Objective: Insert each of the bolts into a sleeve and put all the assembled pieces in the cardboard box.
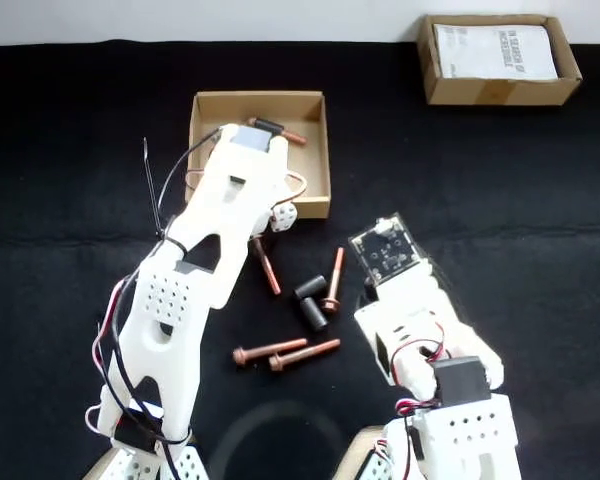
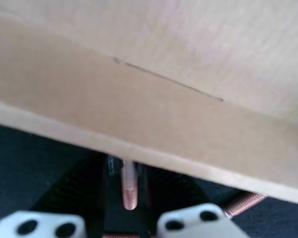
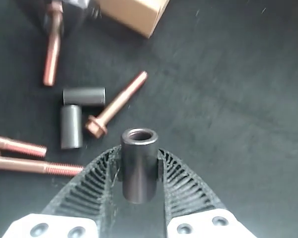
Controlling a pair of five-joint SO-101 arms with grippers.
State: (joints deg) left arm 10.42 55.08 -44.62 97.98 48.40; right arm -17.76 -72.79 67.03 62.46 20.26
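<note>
A: We've the left gripper (image 2: 128, 173) clamped on a bolt (image 2: 129, 196) — cardboard box (image 2: 154, 114) wall just ahead of it, arm stretched long.
B: Right gripper (image 3: 139, 152), folded close, pinches a sleeve (image 3: 138, 173), open end forward (loose sleeves (image 3: 72, 126) lie just beyond). We'd line tip with bore squarely — then slide.

From here I count four bare bolts (image 1: 333, 280), three empty sleeves (image 1: 315, 313), one assembled piece (image 1: 275, 128), and two cardboard boxes (image 1: 305, 175) (image 1: 490, 92).

Black cloth-covered table (image 1: 540, 200), pale wall strip (image 1: 180, 20) along far edge, second cardboard box (image 1: 500, 92) holding printed sheet (image 1: 495, 50)
</note>
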